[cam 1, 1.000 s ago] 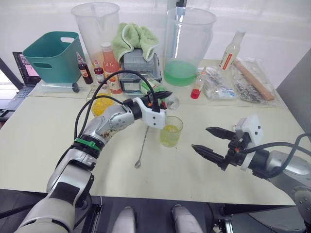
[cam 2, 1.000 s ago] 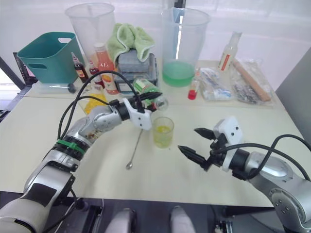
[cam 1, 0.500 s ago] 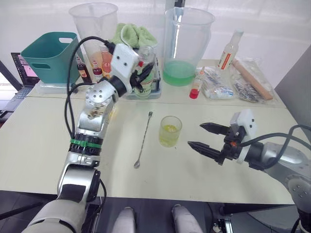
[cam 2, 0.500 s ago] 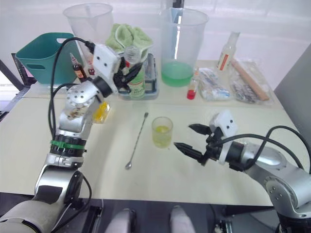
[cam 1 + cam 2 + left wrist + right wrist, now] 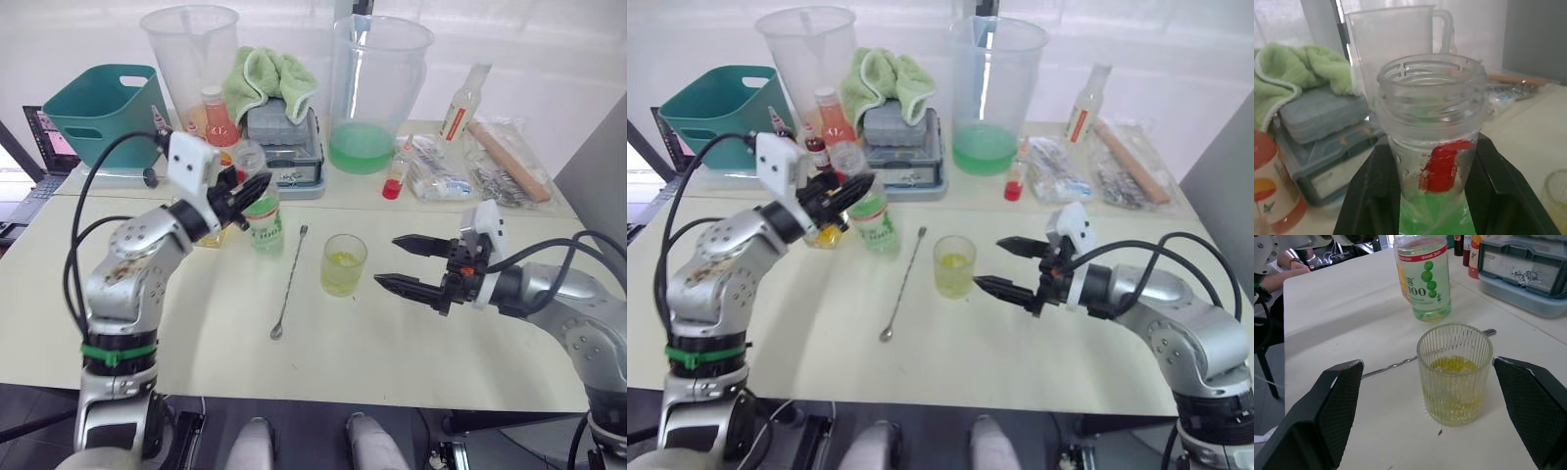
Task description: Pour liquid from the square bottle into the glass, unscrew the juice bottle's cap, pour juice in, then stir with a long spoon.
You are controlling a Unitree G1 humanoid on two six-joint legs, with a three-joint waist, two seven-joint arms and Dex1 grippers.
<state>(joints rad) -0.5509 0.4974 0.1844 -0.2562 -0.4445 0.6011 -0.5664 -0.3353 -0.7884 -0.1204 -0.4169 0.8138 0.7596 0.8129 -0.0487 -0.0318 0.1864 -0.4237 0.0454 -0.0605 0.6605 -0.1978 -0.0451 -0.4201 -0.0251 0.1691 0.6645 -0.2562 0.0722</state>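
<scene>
My left gripper (image 5: 247,188) is shut on the juice bottle (image 5: 265,227), which stands upright left of the long spoon (image 5: 291,279). In the left wrist view the bottle's neck (image 5: 1430,98) is open, clamped between the black fingers (image 5: 1366,196). The cap is out of view. The glass (image 5: 344,264) holds a little yellow liquid at the table's middle. My right gripper (image 5: 386,259) is open just right of the glass (image 5: 1454,374), fingers (image 5: 1327,416) apart from it. The square bottle (image 5: 828,233) is mostly hidden behind my left gripper.
Along the back stand two big clear pitchers (image 5: 377,88), a teal basket (image 5: 103,113), a green towel (image 5: 269,78) on a grey box, an orange-pink bottle (image 5: 217,113) and plastic packets (image 5: 490,166). A person's hand (image 5: 1288,269) rests beyond the table.
The left arm has swung the juice bottle away from over the glass, up and back, then down upright left of the spoon. The right gripper has moved closer to the glass.
</scene>
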